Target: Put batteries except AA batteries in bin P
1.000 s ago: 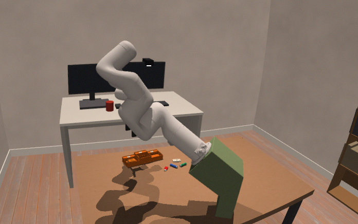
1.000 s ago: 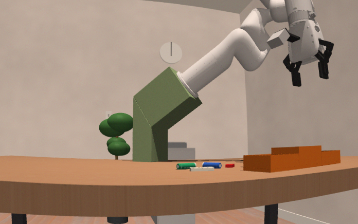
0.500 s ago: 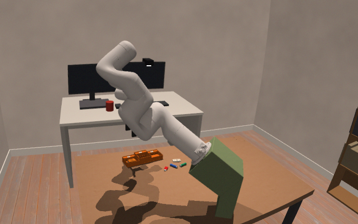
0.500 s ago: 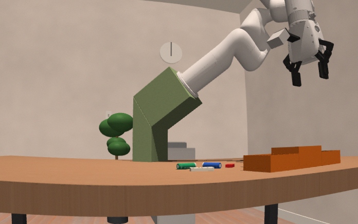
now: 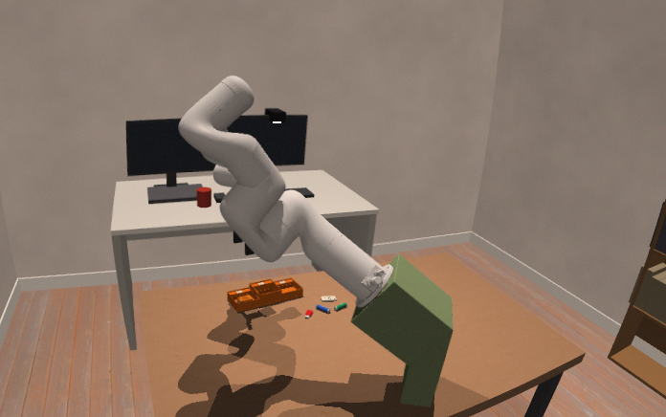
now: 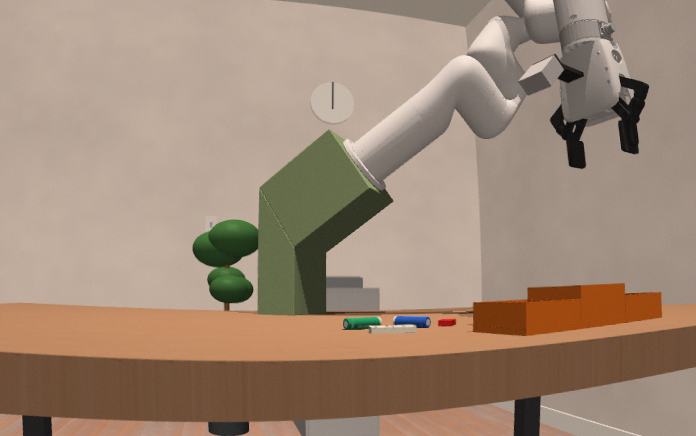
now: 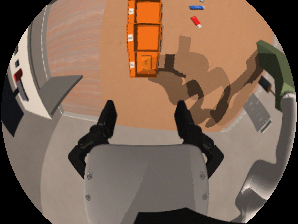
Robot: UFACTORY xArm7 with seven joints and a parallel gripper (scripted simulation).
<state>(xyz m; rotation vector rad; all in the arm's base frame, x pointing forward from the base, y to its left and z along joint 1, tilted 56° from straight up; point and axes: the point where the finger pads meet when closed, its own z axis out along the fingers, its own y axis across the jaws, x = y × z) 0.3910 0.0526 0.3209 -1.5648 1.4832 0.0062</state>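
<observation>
Three joined orange bins (image 5: pixel 264 293) (image 6: pixel 539 313) (image 7: pixel 147 36) stand in a row on the brown table (image 5: pixel 491 334) (image 6: pixel 154 328); I cannot read their marks. Beside them lie a green battery (image 5: pixel 340 306) (image 6: pixel 362 322), a blue battery (image 5: pixel 321 309) (image 6: pixel 411 321) (image 7: pixel 196 7), a small red piece with a white end (image 5: pixel 308 314) (image 6: pixel 446 321) (image 7: pixel 196 22) and a flat white piece (image 5: pixel 328 297) (image 6: pixel 392 328). My gripper (image 6: pixel 602 149) (image 7: pixel 145 107) is open and empty. It hangs high above the table, over the bins' end away from the batteries. In the top view the arm hides it.
The arm's green pedestal (image 5: pixel 412 323) (image 6: pixel 303 231) stands on the table near the batteries. A white desk (image 5: pixel 147 215) with a monitor and a red cup (image 5: pixel 204 196) stands behind the table. A small green tree model (image 6: pixel 228 256) shows beyond the table.
</observation>
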